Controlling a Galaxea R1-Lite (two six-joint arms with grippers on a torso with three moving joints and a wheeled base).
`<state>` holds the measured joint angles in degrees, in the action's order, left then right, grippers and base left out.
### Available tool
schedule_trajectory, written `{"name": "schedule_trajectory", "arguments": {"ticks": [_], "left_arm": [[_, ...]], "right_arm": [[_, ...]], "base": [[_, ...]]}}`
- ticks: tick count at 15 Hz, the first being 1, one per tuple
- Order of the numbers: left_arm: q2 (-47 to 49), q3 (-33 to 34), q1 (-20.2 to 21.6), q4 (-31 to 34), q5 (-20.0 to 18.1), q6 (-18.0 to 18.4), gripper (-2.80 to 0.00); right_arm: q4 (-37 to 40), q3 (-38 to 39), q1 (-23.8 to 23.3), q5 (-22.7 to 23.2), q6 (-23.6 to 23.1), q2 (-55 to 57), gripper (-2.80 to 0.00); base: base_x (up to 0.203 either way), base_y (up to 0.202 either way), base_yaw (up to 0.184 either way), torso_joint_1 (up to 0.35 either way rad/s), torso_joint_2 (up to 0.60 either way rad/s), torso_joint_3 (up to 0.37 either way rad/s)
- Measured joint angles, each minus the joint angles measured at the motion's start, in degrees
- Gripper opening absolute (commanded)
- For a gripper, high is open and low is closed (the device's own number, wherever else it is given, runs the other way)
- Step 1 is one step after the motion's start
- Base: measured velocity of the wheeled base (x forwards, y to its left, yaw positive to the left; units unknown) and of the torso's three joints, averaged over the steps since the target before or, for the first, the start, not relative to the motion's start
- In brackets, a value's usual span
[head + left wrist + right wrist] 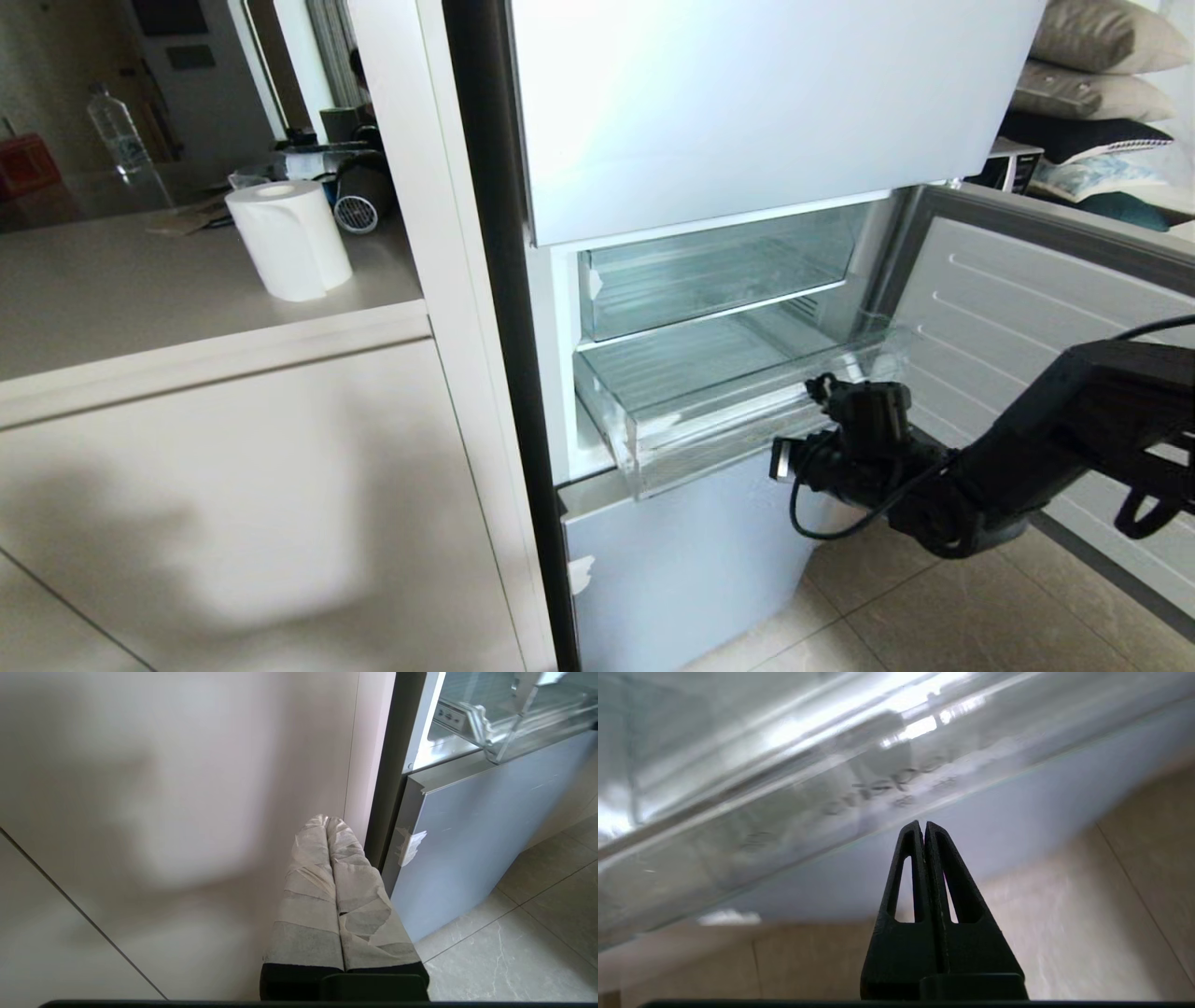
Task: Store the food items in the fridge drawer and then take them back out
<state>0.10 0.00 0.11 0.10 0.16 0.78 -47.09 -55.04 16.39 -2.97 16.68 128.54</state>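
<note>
The fridge drawer stands pulled out below the shallower clear bin, with no food visible inside. The right gripper, jaws clenched on nothing, sits just under the drawer's front lip. The left gripper, taped jaws pressed together, hangs by the cabinet panel

Counter: paper towel roll upright, plastic bottle behind
Far left: red box
Upper right: stacked pillows
Floor: grey tiles
</note>
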Motion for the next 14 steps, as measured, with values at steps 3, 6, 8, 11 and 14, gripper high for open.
{"name": "schedule_trajectory", "arguments": {"ticks": [3, 6, 8, 11, 14], "left_arm": [[0.0, 0.0, -0.01, 0.0, 0.0, -0.02, -2.8], [0.0, 0.0, -0.01, 0.0, -0.01, -0.02, -2.8], [0.0, 0.0, -0.01, 0.0, 0.0, -0.02, -2.8], [0.0, 0.0, 0.0, 0.0, 0.0, 0.0, -2.8], [0.0, 0.0, -0.01, 0.0, -0.02, -0.01, -2.8]], "right_arm": [[-0.19, -8.47, 1.56, -0.55, 0.6, 4.62, -2.8], [-2.47, -11.89, 2.24, -0.93, 3.68, 6.91, -2.8], [-2.82, -14.37, 2.21, -2.29, 3.79, 8.54, -2.8], [-3.05, -21.05, 2.29, -9.35, 3.9, 12.15, -2.8], [-4.18, -16.5, 2.29, -9.57, 4.22, 10.62, -2.8]], "base": [[0.0, 0.0, 0.0, 0.0, 0.0, 0.0], [0.0, 0.0, 0.0, 0.0, 0.0, 0.0], [0.0, 0.0, 0.0, 0.0, 0.0, 0.0], [0.0, 0.0, 0.0, 0.0, 0.0, 0.0], [0.0, 0.0, 0.0, 0.0, 0.0, 0.0]]}}
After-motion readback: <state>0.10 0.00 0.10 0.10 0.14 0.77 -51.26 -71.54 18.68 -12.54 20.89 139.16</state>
